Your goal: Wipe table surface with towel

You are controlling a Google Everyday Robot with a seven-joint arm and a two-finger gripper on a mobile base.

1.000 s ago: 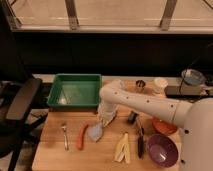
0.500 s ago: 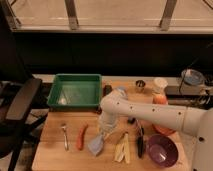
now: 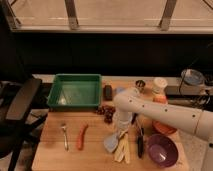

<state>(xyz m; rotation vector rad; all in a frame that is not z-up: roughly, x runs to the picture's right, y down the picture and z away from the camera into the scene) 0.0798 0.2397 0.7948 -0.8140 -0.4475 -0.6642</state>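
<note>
A small pale blue-grey towel (image 3: 111,143) lies bunched on the wooden table (image 3: 52,155), near the front and about the middle. My gripper (image 3: 120,128) points down onto the towel's upper right edge and is shut on it. My white arm (image 3: 165,114) comes in from the right and bends down at the wrist (image 3: 125,102). The towel touches the table just left of a yellow banana (image 3: 122,149).
A green tray (image 3: 75,91) stands at the back left. A fork (image 3: 65,136) and an orange carrot (image 3: 81,136) lie left of the towel. Dark grapes (image 3: 105,113) lie behind the towel, and a black-handled knife (image 3: 140,144), a purple bowl (image 3: 161,150) and an orange bowl (image 3: 164,127) crowd the right. A chair (image 3: 20,105) is at left.
My gripper has carried the towel toward the table's front edge and then to the right, up to the banana. The other objects have not moved.
</note>
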